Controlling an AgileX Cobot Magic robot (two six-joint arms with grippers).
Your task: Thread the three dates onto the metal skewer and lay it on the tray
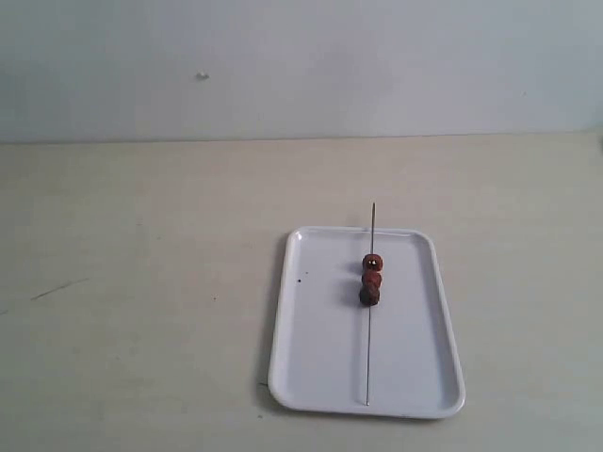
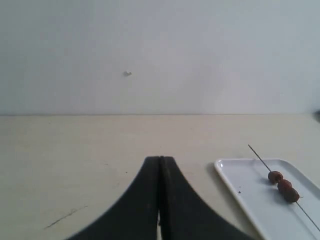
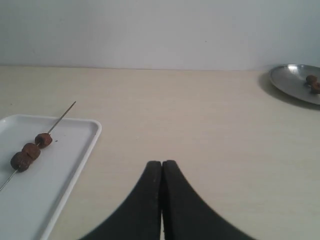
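Pale counter (image 1: 141, 282), plain wall (image 1: 283, 66). All three dates (image 1: 371, 279) sit bunched on the metal skewer (image 1: 369, 358), which lies on the tray (image 1: 316, 330) along its long axis, far tip past the far rim. Tray's right of centre, so nearer the right arm, I'd say. Pressed together and empty: left fingers (image 2: 145, 210), right fingers (image 3: 175, 210), both well apart from the tray. Looks done.

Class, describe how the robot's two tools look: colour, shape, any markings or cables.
The left tool and right tool look alike: matte black, each with two smooth fingers, broad at the base and curving in to narrow tips. No markings or cables show, and the arms are out of view.
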